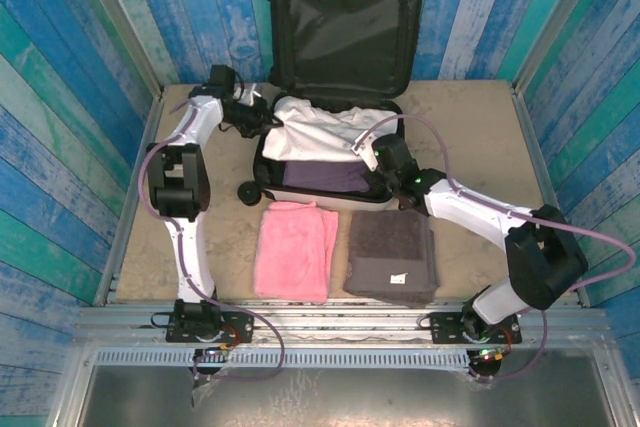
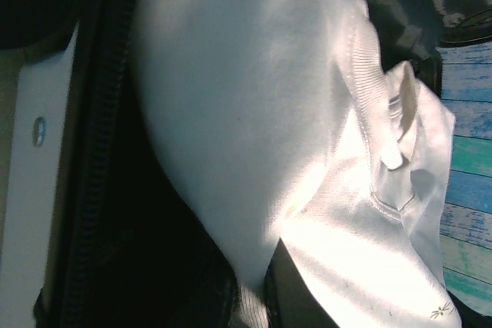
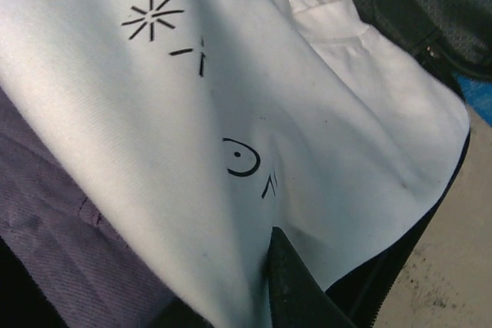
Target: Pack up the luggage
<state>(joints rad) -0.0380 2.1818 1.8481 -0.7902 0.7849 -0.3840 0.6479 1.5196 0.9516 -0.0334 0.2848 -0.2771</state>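
One risk: with your left gripper (image 1: 258, 113) clamped on the white shirt (image 1: 315, 127) over the open luggage (image 1: 340, 27) at the far middle of the table (image 1: 470, 147), and the right gripper (image 1: 374, 149) impossible to read as apart or together, an uneven release could drape cloth across the rim.

White hard-shell luggage (image 1: 340, 42) lies open at the table's (image 1: 470, 127) far middle, black-lined lid upright.
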